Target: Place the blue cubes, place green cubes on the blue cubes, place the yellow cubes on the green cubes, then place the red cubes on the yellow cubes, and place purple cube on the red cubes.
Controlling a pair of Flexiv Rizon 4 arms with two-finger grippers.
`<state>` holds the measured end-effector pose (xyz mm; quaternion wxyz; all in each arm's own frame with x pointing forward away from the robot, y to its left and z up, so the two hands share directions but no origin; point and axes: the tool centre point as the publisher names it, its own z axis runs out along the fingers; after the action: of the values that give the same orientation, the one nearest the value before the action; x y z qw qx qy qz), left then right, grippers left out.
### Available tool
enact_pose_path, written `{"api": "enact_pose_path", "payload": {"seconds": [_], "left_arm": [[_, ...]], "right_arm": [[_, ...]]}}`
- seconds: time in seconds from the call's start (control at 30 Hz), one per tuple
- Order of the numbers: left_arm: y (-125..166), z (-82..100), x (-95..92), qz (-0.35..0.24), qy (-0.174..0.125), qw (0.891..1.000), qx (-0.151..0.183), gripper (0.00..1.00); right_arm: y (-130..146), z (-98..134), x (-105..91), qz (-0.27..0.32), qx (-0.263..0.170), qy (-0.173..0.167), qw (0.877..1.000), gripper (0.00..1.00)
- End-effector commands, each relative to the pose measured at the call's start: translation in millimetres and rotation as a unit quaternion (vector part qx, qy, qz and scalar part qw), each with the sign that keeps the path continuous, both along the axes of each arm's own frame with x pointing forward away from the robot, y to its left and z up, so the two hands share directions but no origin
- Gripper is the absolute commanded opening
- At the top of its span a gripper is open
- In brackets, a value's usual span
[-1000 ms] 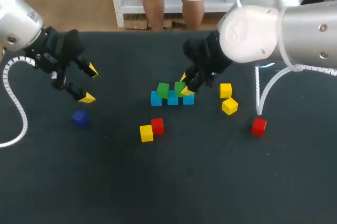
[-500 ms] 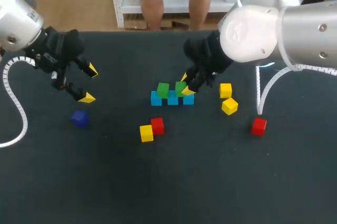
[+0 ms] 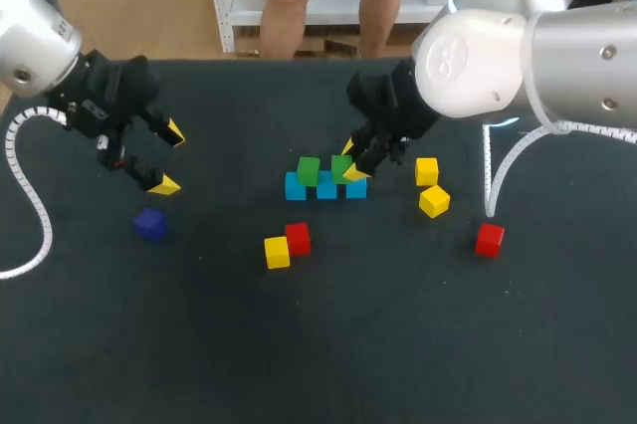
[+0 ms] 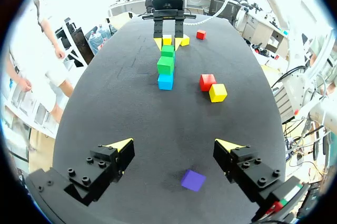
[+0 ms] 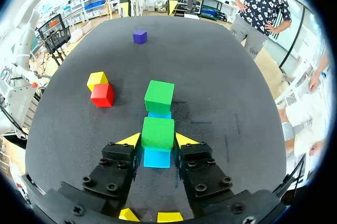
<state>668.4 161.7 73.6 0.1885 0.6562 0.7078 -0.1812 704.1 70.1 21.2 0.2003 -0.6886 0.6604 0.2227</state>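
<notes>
Under the gap between the left gripper's (image 4: 174,144) wide-apart jaws only the purple cube (image 4: 193,180) breaks the bare table (image 4: 116,103), while the right gripper (image 5: 159,140), jaws pressed to a green cube (image 5: 158,132), has the second green cube (image 5: 159,96) just ahead and a red cube (image 5: 102,95) and yellow cube (image 5: 97,80) off to one side.

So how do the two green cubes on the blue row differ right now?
The gripped green cube sits between the yellow fingertips of the right gripper, which touch both its sides. The free green cube has no gripper touching it. In the head view, the gripped green cube is over the right part of the blue row, and the free green cube is over the left part. Both are the same green, look equal in size, and sit level above the blue cubes.
</notes>
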Motion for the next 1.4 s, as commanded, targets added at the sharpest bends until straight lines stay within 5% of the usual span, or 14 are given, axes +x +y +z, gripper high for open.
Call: {"api": "enact_pose_path", "payload": {"seconds": [0.03, 0.23, 0.3, 0.4, 0.5, 0.53, 0.6, 0.63, 0.73, 1.1, 1.4], "left_arm": [[1.3, -1.0, -1.0, -0.001, -0.002, 1.000, -0.002, 1.00], [1.3, -1.0, -1.0, -0.001, -0.002, 1.000, -0.002, 1.00], [1.3, -1.0, -1.0, -0.001, -0.002, 1.000, -0.002, 1.00], [1.3, -1.0, -1.0, -0.001, -0.002, 1.000, -0.002, 1.00], [1.3, -1.0, -1.0, -0.001, -0.002, 1.000, -0.002, 1.00], [1.3, -1.0, -1.0, -0.001, -0.002, 1.000, -0.002, 1.00], [1.3, -1.0, -1.0, -0.001, -0.002, 1.000, -0.002, 1.00], [1.3, -1.0, -1.0, -0.001, -0.002, 1.000, -0.002, 1.00], [1.3, -1.0, -1.0, -0.001, -0.002, 1.000, -0.002, 1.00], [1.3, -1.0, -1.0, -0.001, -0.002, 1.000, -0.002, 1.00], [1.3, -1.0, -1.0, -0.001, -0.002, 1.000, -0.002, 1.00]], "right_arm": [[0.5, -0.7, 1.5, 0.001, 0.001, 0.001, 1.000, 0.37], [0.7, -1.0, 1.1, 0.003, 0.003, 0.002, 1.000, 0.51], [0.7, -1.1, 1.0, 0.002, 0.003, 0.002, 1.000, 0.73], [0.4, -1.2, 0.5, 0.002, 0.003, 0.003, 1.000, 0.89], [-0.1, -1.4, 0.1, 0.002, 0.002, 0.003, 1.000, 0.81], [-0.2, -1.5, 0.1, 0.002, 0.003, 0.003, 1.000, 0.58], [-0.2, -1.6, 0.2, 0.002, 0.003, 0.003, 1.000, 0.49], [-0.2, -1.6, 0.2, 0.002, 0.003, 0.003, 1.000, 0.49], [-0.8, 0.1, -0.5, 0.003, 0.002, 0.003, 1.000, 0.98], [-34.6, 36.5, -13.7, -0.012, 0.009, -0.014, 1.000, 1.00], [-88.5, 57.7, -22.0, 0.009, 0.013, -0.030, 0.999, 1.00]]}}
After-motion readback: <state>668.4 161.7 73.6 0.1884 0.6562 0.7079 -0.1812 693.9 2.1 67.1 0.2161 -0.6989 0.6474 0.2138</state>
